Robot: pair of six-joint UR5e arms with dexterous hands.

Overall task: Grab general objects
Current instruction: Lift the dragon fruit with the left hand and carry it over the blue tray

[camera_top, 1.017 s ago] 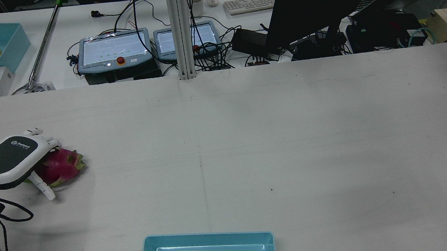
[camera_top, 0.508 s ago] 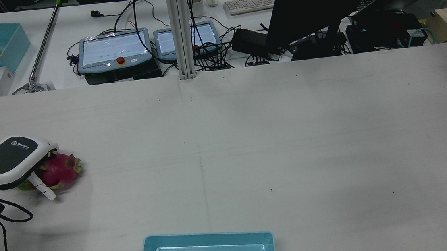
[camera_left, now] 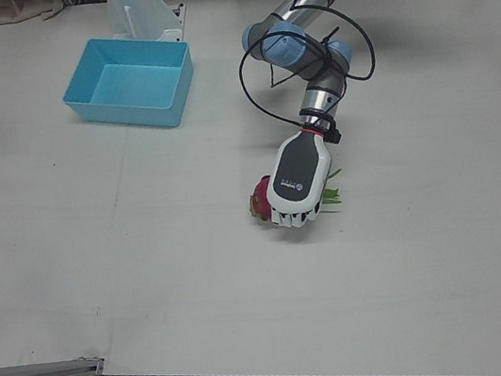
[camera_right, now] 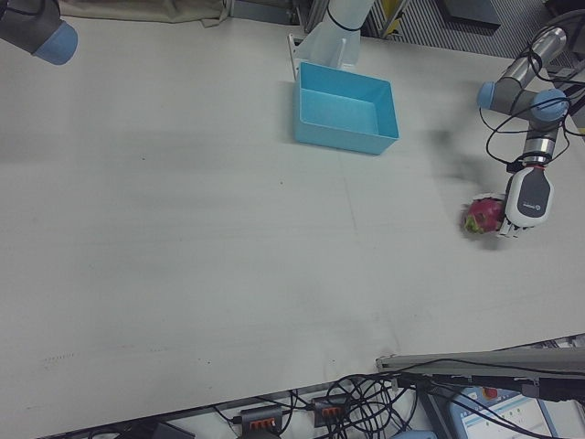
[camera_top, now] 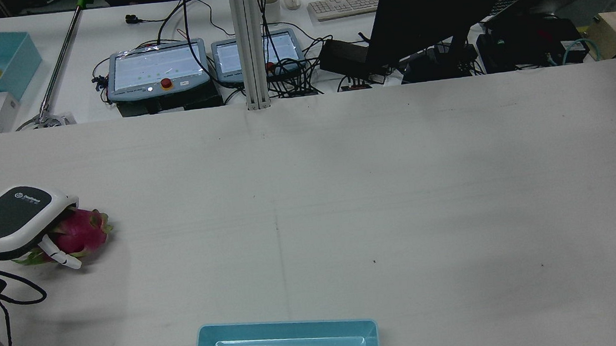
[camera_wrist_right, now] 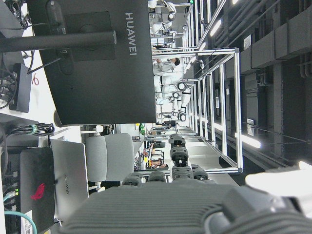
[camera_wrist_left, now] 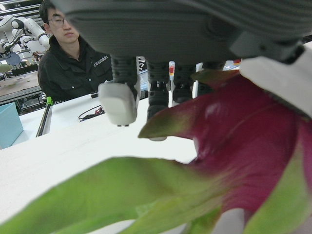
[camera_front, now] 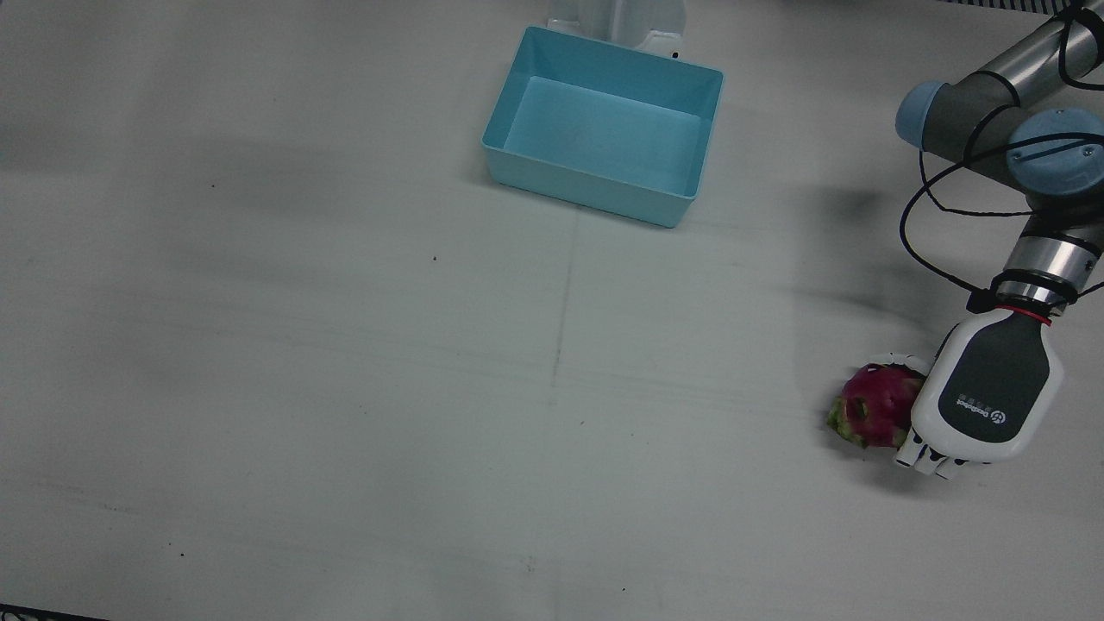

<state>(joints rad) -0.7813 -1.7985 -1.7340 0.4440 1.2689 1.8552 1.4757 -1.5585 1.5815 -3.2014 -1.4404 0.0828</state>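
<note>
A pink dragon fruit (camera_front: pixel 875 404) with green scales lies on the white table at the robot's far left. My left hand (camera_front: pixel 983 392) covers it from above, fingers curled around it and the thumb on its near side. The rear view shows the hand (camera_top: pixel 11 218) over the fruit (camera_top: pixel 82 233). The left-front view shows the same hand (camera_left: pixel 296 176) and fruit (camera_left: pixel 259 194). The left hand view is filled by the fruit (camera_wrist_left: pixel 253 156) under curled fingers (camera_wrist_left: pixel 119 102). My right hand (camera_wrist_right: pixel 175 204) shows only in its own view, empty, fingers apart, facing a monitor.
A light blue bin (camera_front: pixel 595 185) stands empty at the table's middle on the robot's side; it also shows in the rear view (camera_top: pixel 285 326). Two teach pendants (camera_top: pixel 157 69), cables and a monitor (camera_top: pixel 438 5) lie beyond the far edge.
My left hand's fingers have curled from outstretched down around the dragon fruit. The fruit has shifted slightly toward the hand.
</note>
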